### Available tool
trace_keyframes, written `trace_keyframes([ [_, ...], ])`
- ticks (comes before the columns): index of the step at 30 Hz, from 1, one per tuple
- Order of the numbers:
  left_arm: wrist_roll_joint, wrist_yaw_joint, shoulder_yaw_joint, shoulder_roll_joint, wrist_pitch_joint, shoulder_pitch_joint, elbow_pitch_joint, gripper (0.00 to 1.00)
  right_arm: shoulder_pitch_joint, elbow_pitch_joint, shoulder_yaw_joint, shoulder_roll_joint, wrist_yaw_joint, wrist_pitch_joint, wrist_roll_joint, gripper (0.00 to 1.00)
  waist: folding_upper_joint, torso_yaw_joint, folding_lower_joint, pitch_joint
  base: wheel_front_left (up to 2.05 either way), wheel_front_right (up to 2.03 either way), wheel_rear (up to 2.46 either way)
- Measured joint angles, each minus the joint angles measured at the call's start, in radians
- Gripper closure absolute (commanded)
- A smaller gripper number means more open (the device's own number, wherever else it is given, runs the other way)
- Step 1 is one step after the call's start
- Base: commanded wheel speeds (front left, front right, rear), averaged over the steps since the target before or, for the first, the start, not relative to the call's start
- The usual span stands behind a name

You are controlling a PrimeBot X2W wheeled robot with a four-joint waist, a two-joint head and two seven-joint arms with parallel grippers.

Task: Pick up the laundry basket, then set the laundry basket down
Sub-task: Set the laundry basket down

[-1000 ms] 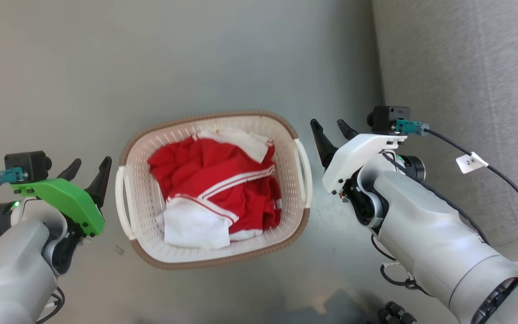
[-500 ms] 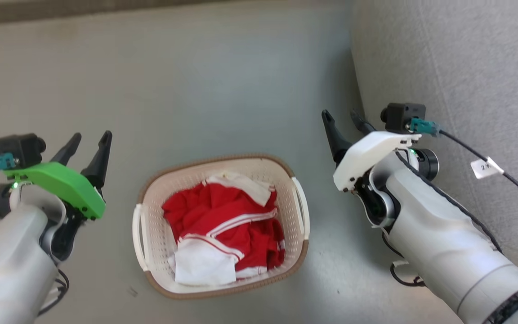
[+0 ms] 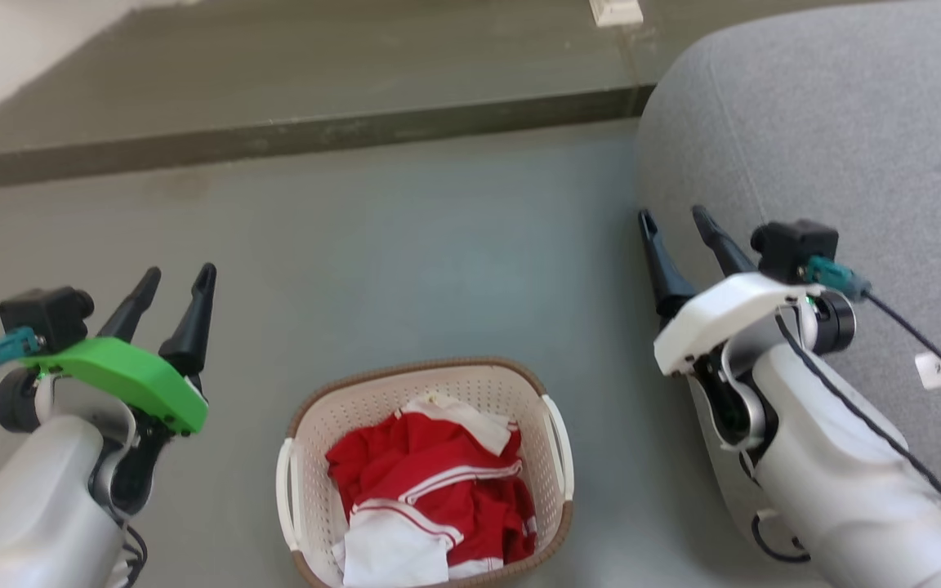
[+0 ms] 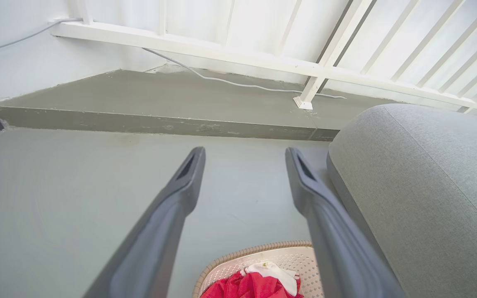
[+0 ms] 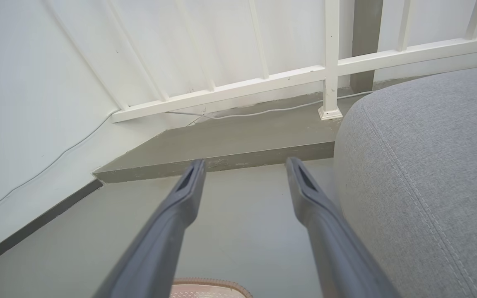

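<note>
The laundry basket (image 3: pixel 307 482), cream-white perforated plastic with a brown rim, sits on the grey floor at the bottom middle of the head view, holding red and white clothes (image 3: pixel 430 498). Its far rim (image 4: pixel 238 257) shows low in the left wrist view and as a sliver (image 5: pixel 209 282) in the right wrist view. My left gripper (image 3: pixel 177 280) hangs open to the basket's left, well apart from it. Off to the basket's right, my right gripper (image 3: pixel 673 218) is open too, touching nothing. Nothing lies between either pair of fingers.
A grey upholstered seat (image 3: pixel 830 147) fills the right side, close beside my right arm. A raised concrete step (image 3: pixel 291 139) crosses the far floor, with a white railing (image 4: pixel 313 70) and a cable (image 5: pixel 263 111) behind it. Open floor lies ahead of the basket.
The head camera has tilted up, so the basket slid to the bottom of the picture and the step came into view. Both grippers stay open beside the basket.
</note>
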Motion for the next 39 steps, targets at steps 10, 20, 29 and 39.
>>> trace_keyframes([
  [10,0.114,0.023,0.154,-0.034,0.000,0.155,-0.140,0.00,0.159,-0.154,-0.088,-0.025,-0.007,0.000,-0.110,0.00,0.0000,0.014,0.0000,-0.130,0.00,0.00,0.00],
  [20,0.249,0.072,0.317,-0.081,0.000,0.311,-0.286,0.00,0.297,-0.280,-0.192,-0.021,-0.017,0.000,-0.191,0.00,0.0000,0.020,0.0000,-0.189,0.00,0.00,0.00],
  [29,0.351,0.080,0.374,-0.117,0.000,0.438,-0.361,0.00,0.367,-0.345,-0.243,-0.009,-0.022,0.000,-0.249,0.00,0.0000,0.015,0.0000,-0.200,0.00,0.00,0.00],
  [39,0.414,0.079,0.428,-0.152,0.000,0.497,-0.423,0.00,0.424,-0.381,-0.269,0.002,-0.022,0.000,-0.284,0.00,0.0000,0.016,0.0000,-0.204,0.00,0.00,0.00],
])
